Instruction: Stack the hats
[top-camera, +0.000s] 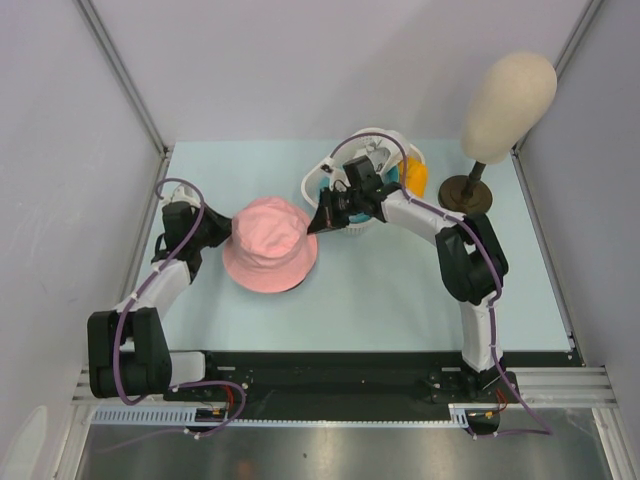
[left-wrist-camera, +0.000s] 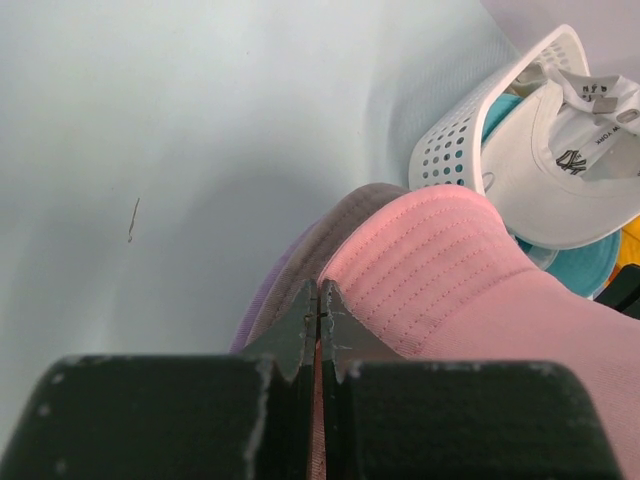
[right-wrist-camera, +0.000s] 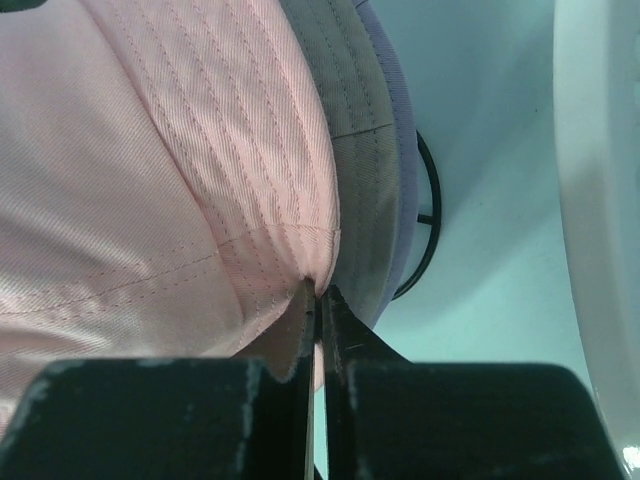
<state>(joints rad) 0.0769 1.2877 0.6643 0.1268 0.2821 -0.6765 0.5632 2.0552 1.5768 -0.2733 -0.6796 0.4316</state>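
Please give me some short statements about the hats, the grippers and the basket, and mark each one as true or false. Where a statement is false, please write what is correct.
1. The pink hat lies on top of the lavender hat. True.
2. The left gripper hangs open above the pink hat. False: it is shut on the hat's brim.
3. The white cap is in the basket. True.
4. The teal hat lies on the table beside the basket. False: it is in the basket, under the cap.
5. The right gripper pinches the pink hat's brim. True.
6. The mannequin head wears a hat. False: it is bare.
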